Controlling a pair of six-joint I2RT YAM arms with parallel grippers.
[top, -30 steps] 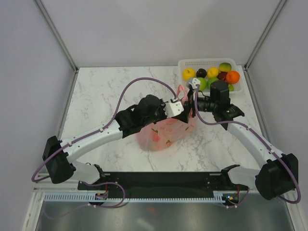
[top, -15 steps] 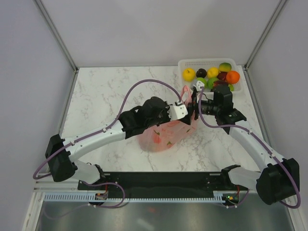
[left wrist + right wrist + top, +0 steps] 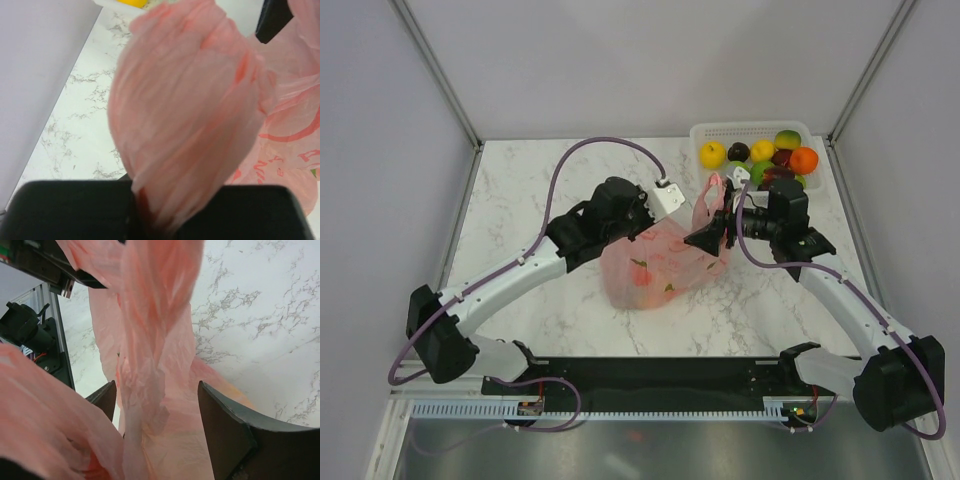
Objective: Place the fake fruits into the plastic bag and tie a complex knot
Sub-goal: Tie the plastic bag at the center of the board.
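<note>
The pink plastic bag (image 3: 655, 262) lies in the middle of the marble table, with its handles pulled up toward the right. My left gripper (image 3: 145, 206) is shut on a bunched pink handle (image 3: 185, 100), which fills the left wrist view. My right gripper (image 3: 160, 410) stands open at the bag's right side (image 3: 717, 228). A twisted strand of the handle (image 3: 145, 365) hangs between its fingers (image 3: 225, 425), closer to the left one. Several fake fruits (image 3: 760, 152), yellow, green, orange and dark purple, lie in the white basket. No knot shows.
The white lattice basket (image 3: 750, 127) stands at the back right corner, just behind the right wrist. A purple cable (image 3: 590, 150) loops over the left arm. Grey walls close off the table on three sides.
My left arm has drawn back up and to the left with the handle, stretching the bag. My right gripper has shifted slightly to the right, away from the bag, and its jaws have narrowed somewhat around the twisted strand.
</note>
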